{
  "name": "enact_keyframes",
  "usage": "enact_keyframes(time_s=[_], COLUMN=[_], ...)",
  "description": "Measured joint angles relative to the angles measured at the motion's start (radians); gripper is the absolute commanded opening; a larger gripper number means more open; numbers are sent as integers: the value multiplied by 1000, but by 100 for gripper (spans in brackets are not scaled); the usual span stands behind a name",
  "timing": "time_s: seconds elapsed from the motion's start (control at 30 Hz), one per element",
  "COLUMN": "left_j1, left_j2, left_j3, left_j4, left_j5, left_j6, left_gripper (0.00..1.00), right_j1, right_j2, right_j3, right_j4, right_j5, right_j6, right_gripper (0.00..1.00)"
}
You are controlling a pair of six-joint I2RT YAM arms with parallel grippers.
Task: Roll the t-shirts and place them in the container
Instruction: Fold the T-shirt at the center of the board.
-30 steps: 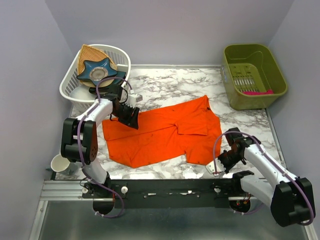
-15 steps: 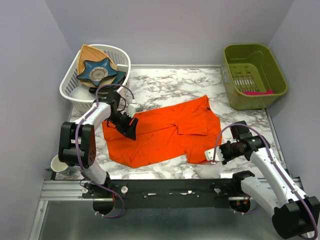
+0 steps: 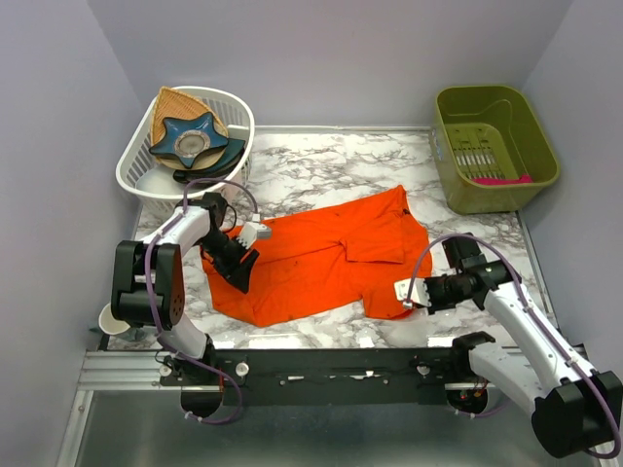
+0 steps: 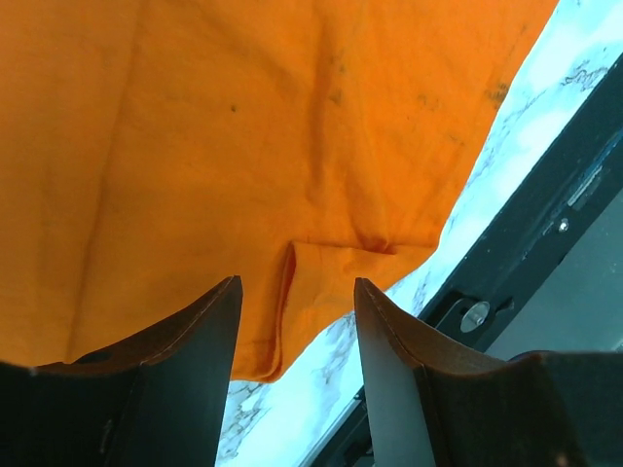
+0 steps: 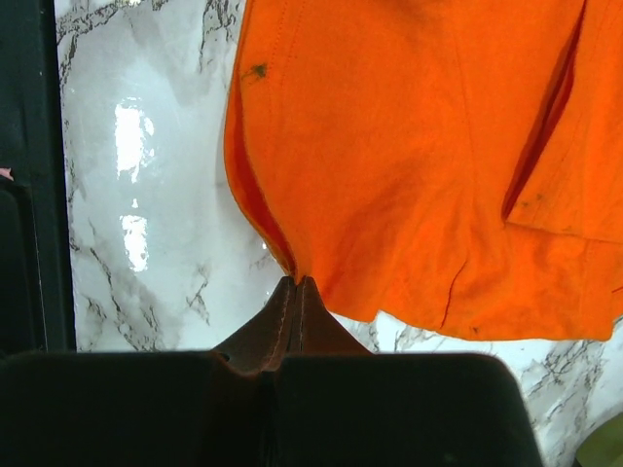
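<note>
At the near edge, your two arms stand on a black metal rail (image 3: 331, 368), with a white paper cup (image 3: 117, 316) beside the left base.

Your right gripper (image 3: 407, 292) (image 5: 295, 282) is closed tight, fingertips pressed together on the near right hem of the bright orange short-sleeved t-shirt (image 3: 321, 258) (image 5: 409, 146). The fabric puckers into a small fold right at the tips.

Your left gripper (image 3: 238, 272) (image 4: 292, 292) sits low over the shirt's left edge. Its dark fingers (image 4: 185, 341) stand apart, and a folded bit of hem shows in the gap, not clamped.

The shirt lies spread on the white grey-veined marble tabletop (image 3: 321, 165), roughly mid-table, with a sleeve folded over the body. Its plain cloth carries a few tiny dark specks.

Farther back on the left, a white slotted plastic basket (image 3: 136, 170) holds a blue star-shaped dish (image 3: 195, 136) and a tan woven piece (image 3: 175, 102). At the far right corner stands an olive-green plastic bin (image 3: 545, 146) with something pink (image 3: 506, 179) inside.
</note>
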Motion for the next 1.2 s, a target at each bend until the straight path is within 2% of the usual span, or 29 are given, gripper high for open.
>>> enact_keyframes(time_s=[0.4,0.53,0.83,1.03,1.1,1.13,1.2], left_j1=[0,0,-4,-26,-41,-46,-57], left_j2=[5,8,25,25,25,25,25], left_j3=[-70,-70,-69,-70,-71,-72,-79], left_j4=[-26,-15,-10,0,7,9,17], left_j5=[-2,-2,-2,-2,-2,-3,-4], left_j6=[2,-4,-1,-2,-3,-5,-10], left_gripper=[57,48,36,36,31,20,9], right_j1=[14,21,26,28,31,31,32], right_j2=[64,63,52,53,57,58,63], right_j3=[0,0,0,0,0,0,0], right_j4=[40,42,48,55,59,60,61], right_j5=[0,0,7,10,11,11,11], right_j6=[52,60,85,90,90,91,95], right_gripper=[1,1,1,1,1,1,1])
